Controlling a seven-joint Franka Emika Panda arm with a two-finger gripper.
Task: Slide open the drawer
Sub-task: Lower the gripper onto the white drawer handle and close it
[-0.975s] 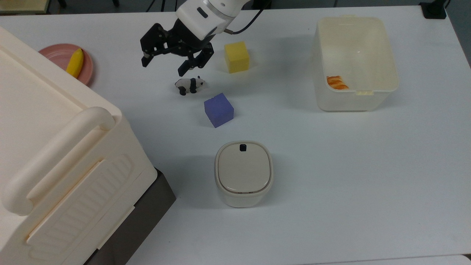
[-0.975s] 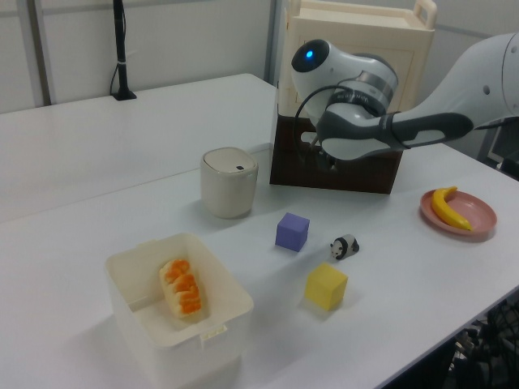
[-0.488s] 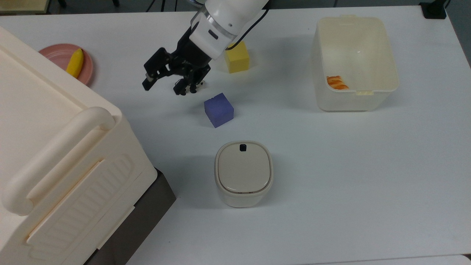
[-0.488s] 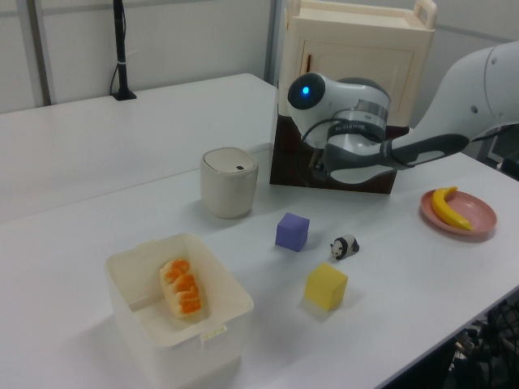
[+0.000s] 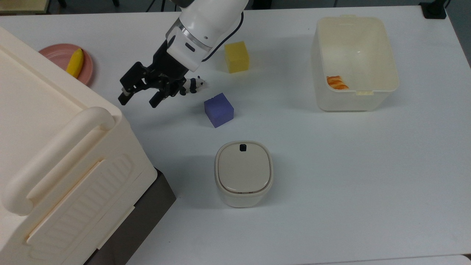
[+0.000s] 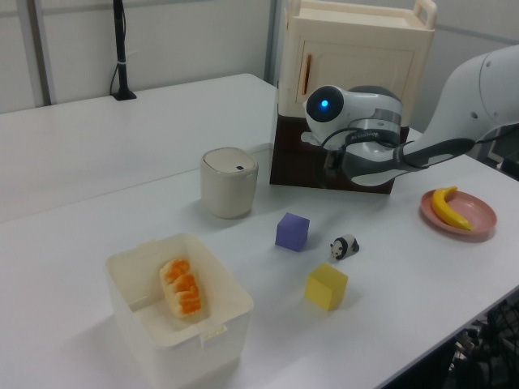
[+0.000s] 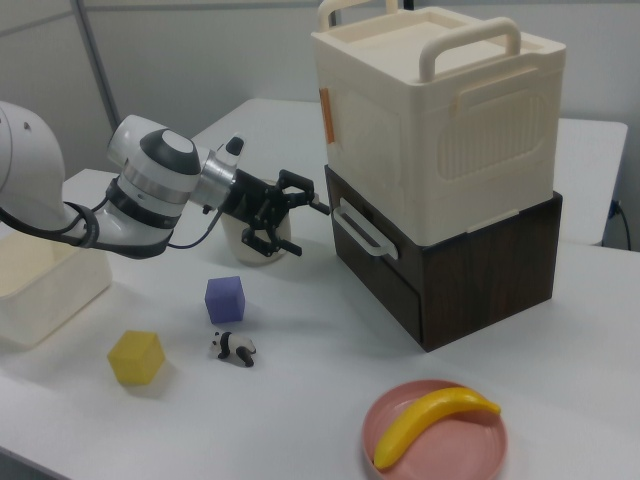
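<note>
The top view is looking almost straight down on the white table point(image 5: 331, 184), with the cream cabinet point(image 5: 55, 158) crowding the top view's left. The left view is facing across the table from above the clear tub point(image 6: 174, 312), the cabinet point(image 6: 357, 73) far. The right view is sitting near the pink plate point(image 7: 440, 440), looking back the opposite way. All three are sharing the purple cube point(image 5: 219, 109) point(image 6: 292, 232) point(image 7: 225, 298).

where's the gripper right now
In the right view the gripper hangs open above the table, just left of the drawer and its white handle, not touching it.
</note>
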